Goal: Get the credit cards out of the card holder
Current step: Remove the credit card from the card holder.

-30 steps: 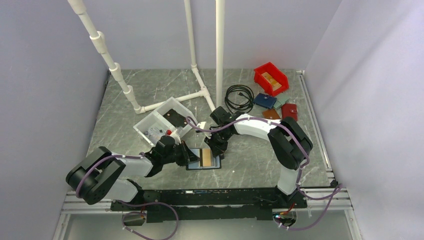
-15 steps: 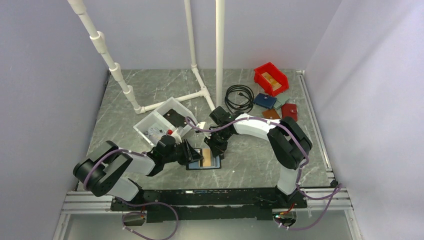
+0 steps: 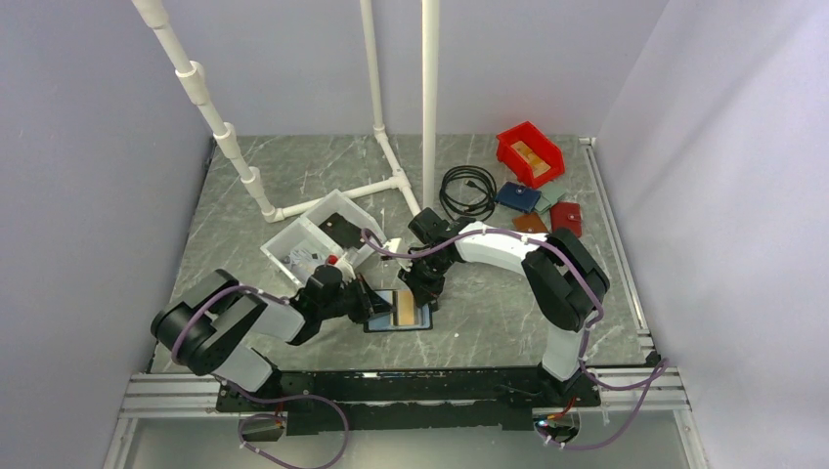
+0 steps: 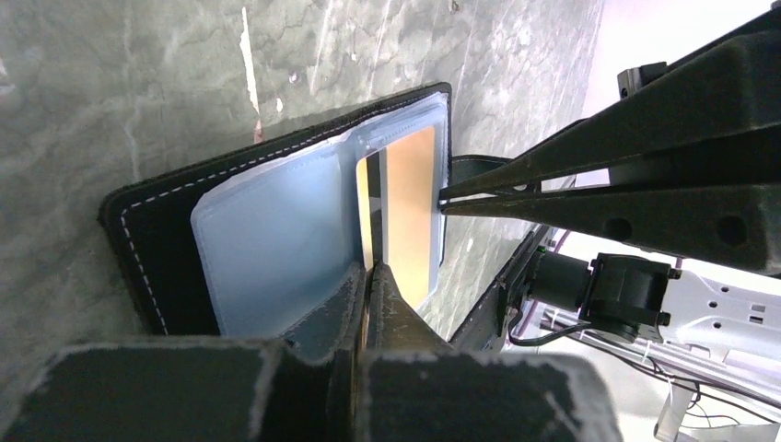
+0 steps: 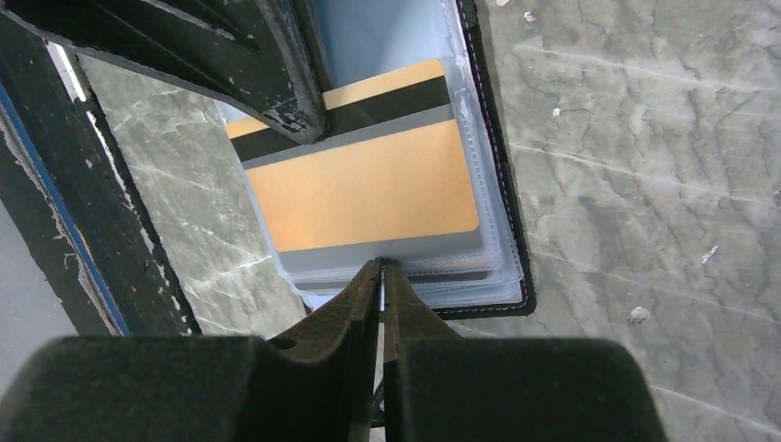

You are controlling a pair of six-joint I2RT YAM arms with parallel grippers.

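Card holder (image 4: pixel 138 239) lies open and flat on the table (image 3: pixel 489 313), near the front edge, between the two grippers. Its black leather cover faces down and its clear pale-blue sleeves (image 4: pixel 267 239) face up.

Left gripper (image 4: pixel 371 273): fingers pressed together. The tips rest at the black-striped end of the gold-tan card (image 5: pixel 368 184), at the mouth of its sleeve. Whether the card edge is caught between the tips cannot be told.

Gold-tan card: inside the holder on the panel toward the right arm, lying flat in its sleeve. A grey band shows along its far long edge. Whether that band is a second card cannot be told.

Right gripper (image 5: pixel 380 269): fingers closed to a hairline gap. The tips sit on the outer edge of the stacked sleeves, on the side of the card opposite the left gripper. A true pinch on the sleeve edge cannot be confirmed.

Behind the left arm stands a white bin (image 3: pixel 311 234). Farther back lies a coiled black cable (image 3: pixel 467 191). A dark blue wallet (image 3: pixel 516 196), a brown wallet (image 3: pixel 530 223) and a red wallet (image 3: pixel 565 217) lie to its right. A red bin (image 3: pixel 530 153) sits at the rear right, well apart from the holder.
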